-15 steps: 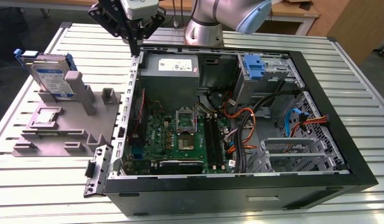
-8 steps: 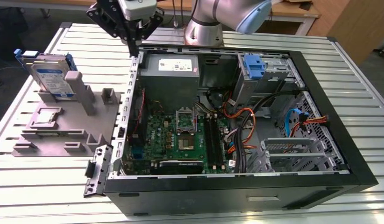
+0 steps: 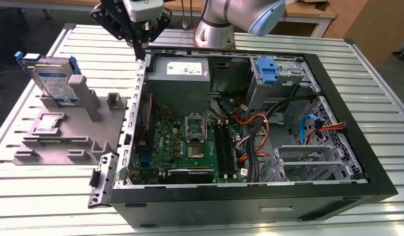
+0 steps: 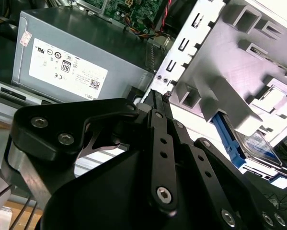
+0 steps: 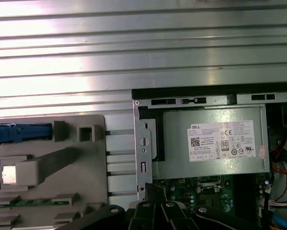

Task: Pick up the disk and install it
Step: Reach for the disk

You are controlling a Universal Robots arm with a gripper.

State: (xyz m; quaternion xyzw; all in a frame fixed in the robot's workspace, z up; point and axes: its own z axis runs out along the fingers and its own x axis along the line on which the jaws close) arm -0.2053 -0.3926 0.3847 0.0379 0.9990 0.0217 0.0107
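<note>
The flat rectangular silver-grey hard drive, with a white-and-blue label and a blue plastic carrier frame around its edges, stands upright on 1 edge in the grey plastic holder. It sits at the exterior view's left, outside the open black computer case. The hard drive appears in both wrist views.

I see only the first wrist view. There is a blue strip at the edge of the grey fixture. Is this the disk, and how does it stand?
Observer: Yes. In the exterior view the disk stands upright on its edge in the fixture, with its label showing.
Operator: Where is the gripper relative to it?
Observer: The gripper hangs at the case corner by the power supply. It is apart from the disk, to the exterior view's right of it.
Operator: Does it hold something?
Observer: No. It is shut, with nothing in it.
</note>
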